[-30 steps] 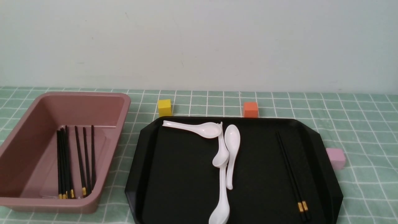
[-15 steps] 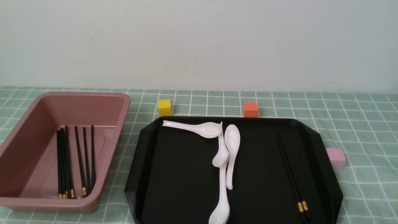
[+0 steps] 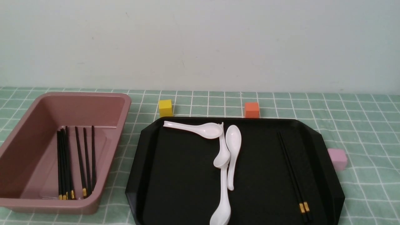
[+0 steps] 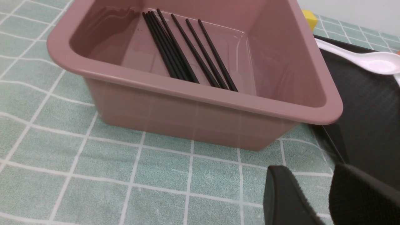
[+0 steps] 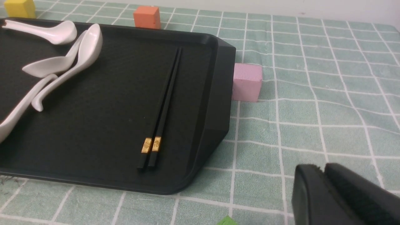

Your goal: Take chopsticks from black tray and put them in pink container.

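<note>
Container check: the pink container (image 3: 47,203) stands upright on the counter (image 3: 375,131) at the left of the frame; it holds black chopsticks lying lengthwise on its floor — a close bundle (image 3: 64,162) on the left and three spaced sticks (image 3: 87,156) to its right; gold bands show at the near ends of the bundle, and on one of the three; the exact count in the bundle cannot be made out.

The black tray (image 3: 184,175) fills the lower centre and right of the frame, its near edge cut off in the front view; it holds four white spoons (image 3: 232,140) around its middle, some touching or overlapping, and two chopsticks (image 3: 292,172) on its right side, side by side at a slant, gold bands toward the near edge.

Markings: the gold bands on the tray's pair carry a small dark figure in the right wrist view, too small to read.

Surroundings: a yellow cube (image 3: 165,108) and an orange cube (image 3: 252,110) sit behind the tray's far edge; a pink cube (image 3: 337,159) sits beside its right side; part of a bright green object (image 5: 227,221) shows in the right wrist view.

Left gripper (image 4: 307,168): fingers apart, nothing held, over the counter near the container; right gripper (image 5: 320,167): fingertips close together, nothing seen in them — whether they meet cannot be told.
</note>
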Controlling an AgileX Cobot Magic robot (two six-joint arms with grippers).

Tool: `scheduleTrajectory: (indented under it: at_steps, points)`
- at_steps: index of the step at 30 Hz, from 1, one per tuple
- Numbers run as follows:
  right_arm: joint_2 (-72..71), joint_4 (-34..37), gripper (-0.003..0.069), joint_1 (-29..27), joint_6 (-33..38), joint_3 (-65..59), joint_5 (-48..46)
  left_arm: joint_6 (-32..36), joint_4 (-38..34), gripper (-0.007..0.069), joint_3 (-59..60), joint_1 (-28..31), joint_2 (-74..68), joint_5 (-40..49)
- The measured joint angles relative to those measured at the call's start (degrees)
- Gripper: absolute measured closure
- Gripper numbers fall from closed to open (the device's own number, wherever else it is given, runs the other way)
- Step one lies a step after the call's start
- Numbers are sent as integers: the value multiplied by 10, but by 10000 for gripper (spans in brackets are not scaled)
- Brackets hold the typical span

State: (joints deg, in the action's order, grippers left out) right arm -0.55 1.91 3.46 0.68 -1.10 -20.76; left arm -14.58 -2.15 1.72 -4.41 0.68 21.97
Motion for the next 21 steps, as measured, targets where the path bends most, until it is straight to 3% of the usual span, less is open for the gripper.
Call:
scheduleTrajectory:
  at_steps: [21]
  points:
    - [0,0,557,0,0,0,-1,0,0,386,0,0,0,0]
